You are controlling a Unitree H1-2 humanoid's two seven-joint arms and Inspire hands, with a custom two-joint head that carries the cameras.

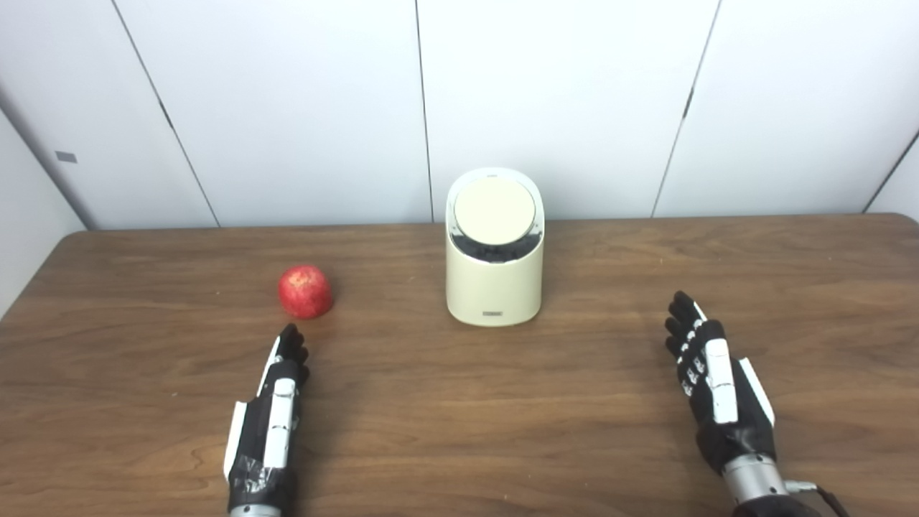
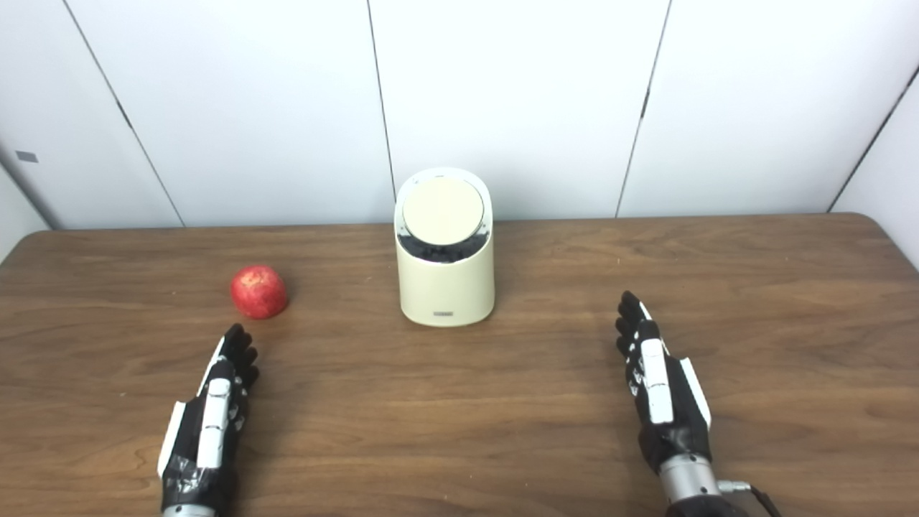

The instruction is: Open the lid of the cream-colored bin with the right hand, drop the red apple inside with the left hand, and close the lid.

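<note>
A cream-colored bin (image 1: 494,283) stands upright at the middle of the wooden table, its round tilted lid (image 1: 494,210) shut, with a dark gap under the lid's lower edge. A red apple (image 1: 305,291) lies on the table to the bin's left. My left hand (image 1: 276,402) hovers open and empty just in front of the apple, fingertips a short way from it. My right hand (image 1: 707,373) is open and empty, to the right of the bin and nearer me. The same scene shows in the right eye view: bin (image 2: 445,280), apple (image 2: 258,291).
The brown wooden table (image 1: 459,402) ends at a white panelled wall (image 1: 287,108) behind the bin. Its rounded right corner shows in the right eye view (image 2: 872,219).
</note>
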